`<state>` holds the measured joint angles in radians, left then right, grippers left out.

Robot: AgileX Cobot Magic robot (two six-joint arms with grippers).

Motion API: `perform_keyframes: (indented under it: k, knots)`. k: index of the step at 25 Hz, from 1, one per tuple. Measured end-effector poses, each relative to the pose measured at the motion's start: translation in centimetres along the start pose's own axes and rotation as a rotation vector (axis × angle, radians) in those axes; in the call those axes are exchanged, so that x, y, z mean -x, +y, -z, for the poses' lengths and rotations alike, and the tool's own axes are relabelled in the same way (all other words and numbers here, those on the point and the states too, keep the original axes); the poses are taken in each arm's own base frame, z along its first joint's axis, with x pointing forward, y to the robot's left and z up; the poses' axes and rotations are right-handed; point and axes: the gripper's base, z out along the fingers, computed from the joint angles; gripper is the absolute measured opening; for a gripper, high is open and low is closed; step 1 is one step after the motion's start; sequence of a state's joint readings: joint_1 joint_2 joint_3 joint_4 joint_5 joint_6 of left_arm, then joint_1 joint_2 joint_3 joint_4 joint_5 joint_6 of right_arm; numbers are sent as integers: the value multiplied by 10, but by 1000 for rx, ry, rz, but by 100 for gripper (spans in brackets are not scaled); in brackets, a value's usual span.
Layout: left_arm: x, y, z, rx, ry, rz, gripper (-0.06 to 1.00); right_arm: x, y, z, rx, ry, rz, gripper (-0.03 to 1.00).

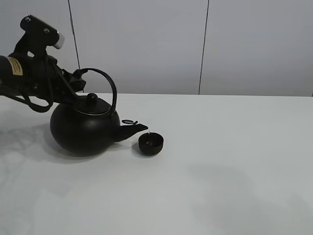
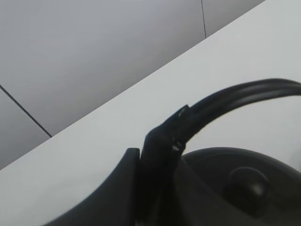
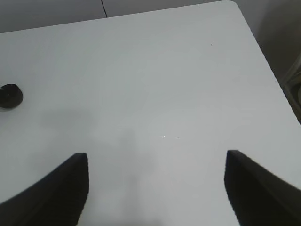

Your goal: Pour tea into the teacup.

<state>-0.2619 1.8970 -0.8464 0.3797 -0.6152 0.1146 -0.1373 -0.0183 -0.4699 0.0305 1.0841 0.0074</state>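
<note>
Grip first: the left gripper (image 1: 75,82) is clamped tight on the arched handle (image 1: 104,81) of the kettle (image 1: 84,131), on the side away from the spout, higher than the lid knob (image 1: 91,97). The left wrist view shows a dark finger (image 2: 157,146) pinched right against that handle.

Out from there, the big round kettle sits low over the table (image 1: 230,166), leaning toward its spout (image 1: 133,129). The spout tip hangs just at the near rim of the teacup (image 1: 150,143). Whether they touch, I can't tell. The small black teacup stands upright on the table, just right of the kettle.

Wider now: plenty of bare white tabletop to the right of the cup and in front of it. The table's far edge runs along the grey wall (image 1: 146,44) behind the kettle.

Over on the other side, the right gripper (image 3: 157,188) has its jaws apart with nothing between them, only tabletop. It is well away from the teacup, with the table's rounded corner (image 3: 233,4) ahead.
</note>
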Motion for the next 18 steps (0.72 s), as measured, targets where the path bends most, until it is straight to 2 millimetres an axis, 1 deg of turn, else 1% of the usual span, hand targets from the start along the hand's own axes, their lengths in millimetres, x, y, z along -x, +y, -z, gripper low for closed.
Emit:
perform_keyframes:
  k: [9,18]
  knots:
    - [2,-6,-4,-18,-6,-8,11,0,0,0,0,0,0,55]
    - [1,-7,-6,-18,-12,-4,11,0,0,0,0,0,0,55]
